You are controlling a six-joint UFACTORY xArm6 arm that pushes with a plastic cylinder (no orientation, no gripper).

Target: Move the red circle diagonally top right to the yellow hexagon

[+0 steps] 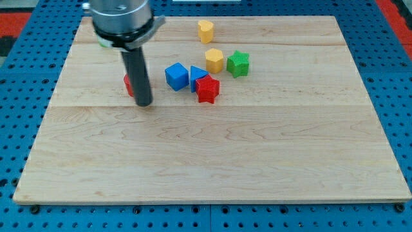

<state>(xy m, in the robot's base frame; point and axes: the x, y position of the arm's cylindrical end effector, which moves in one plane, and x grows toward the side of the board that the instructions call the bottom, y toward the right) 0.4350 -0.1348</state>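
Nearest the camera: bare wooden board (212, 161), pale planks, lying on a blue perforated surface (19, 77). Landmark taken as the yellow hexagon (214, 60). Rod tip (144, 102) resting on the board well to the view's left of the hexagon and lower, rod upright, dark, hanging from a grey cylindrical housing (122, 19) at the view's top. No pincer fitted, so nothing open, closed or held; contact by the tip only. Red circle (129, 84) mostly hidden behind the rod, only a red sliver showing at the rod's left edge, shape not confirmable; apparently touching or just beside the rod, well left of the hexagon and slightly lower. Green star (237, 63) just right of the hexagon, close, contact not determinable. Blue cube (176, 76) lower left of the hexagon, near. Second blue block (197, 75), shape unclear, directly below-left of the hexagon, beside the cube and partly covered by the red star (207, 89). Red star below the hexagon, touching the second blue block. Yellow block (205, 30), shape uncertain, above the hexagon toward the view's top, apart. Green item (102, 44) partly hidden behind the housing, far left of the hexagon, not identifiable.
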